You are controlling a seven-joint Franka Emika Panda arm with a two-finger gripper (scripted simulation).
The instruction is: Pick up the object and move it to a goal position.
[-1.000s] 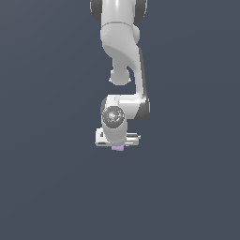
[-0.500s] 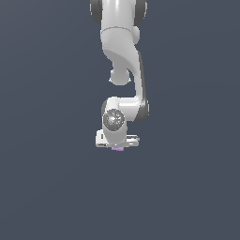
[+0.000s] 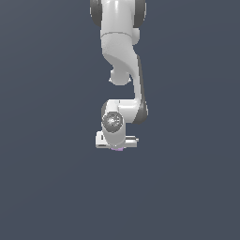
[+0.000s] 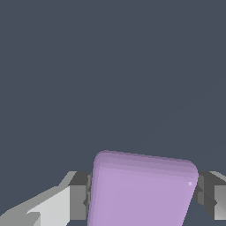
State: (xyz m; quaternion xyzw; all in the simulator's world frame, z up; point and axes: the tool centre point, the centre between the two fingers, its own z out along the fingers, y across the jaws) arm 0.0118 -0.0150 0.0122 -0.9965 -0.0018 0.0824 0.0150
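The lavender cube [image 4: 141, 192] sits in the space between my two grey finger pads [image 4: 79, 196] in the wrist view, with a gap still showing between it and the right pad. In the exterior view only a thin purple sliver of the cube [image 3: 119, 149] shows under the white hand. My gripper [image 3: 117, 146] hangs from the white arm at the middle of the exterior view, open around the cube. Whether the cube touches the floor is hard to tell.
A plain dark grey-blue surface [image 3: 47, 187] surrounds the arm on all sides. No goal marker and no other object shows in either view.
The hand has shifted very slightly downward in the exterior view; the fingers look unchanged.
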